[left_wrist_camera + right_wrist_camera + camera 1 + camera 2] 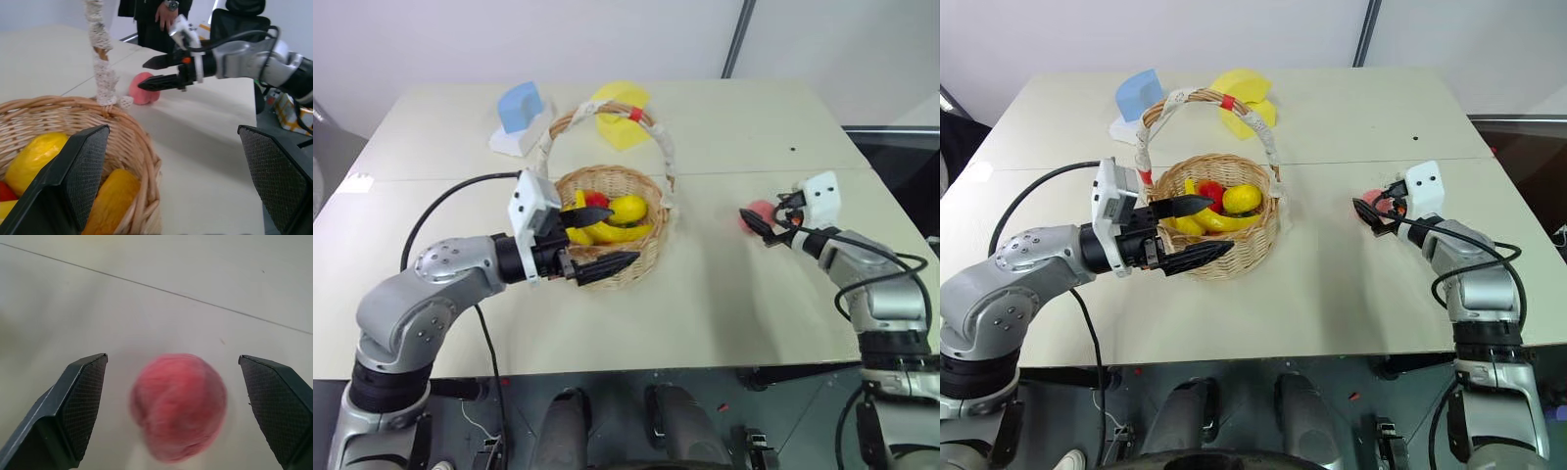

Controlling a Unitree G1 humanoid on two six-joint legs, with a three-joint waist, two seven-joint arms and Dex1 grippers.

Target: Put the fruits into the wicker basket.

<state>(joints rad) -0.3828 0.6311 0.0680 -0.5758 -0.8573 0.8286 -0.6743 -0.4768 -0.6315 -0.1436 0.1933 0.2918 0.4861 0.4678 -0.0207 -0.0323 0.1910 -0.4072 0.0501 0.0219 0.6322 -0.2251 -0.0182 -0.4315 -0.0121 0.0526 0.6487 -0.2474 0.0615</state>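
Observation:
The wicker basket (644, 253) stands mid-table, its white-wrapped handle (661, 147) arching over it. A yellow lemon (628, 208) lies inside it. My left gripper (625, 235) is open at the basket's near left side, with one finger above the rim and the other along the outer wall, holding nothing. The pinkish-red peach (178, 404) rests on the table to the right. My right gripper (756, 225) is open just in front of it. In the right wrist view the peach sits between the two fingers (83, 401) and touches neither.
Yellow bananas (607, 233) and a small red item (595, 201) also lie in the basket. A blue-and-white foam block (521, 116) and a yellow foam shape (622, 113) sit at the table's far side. A person (156, 14) stands beyond the table.

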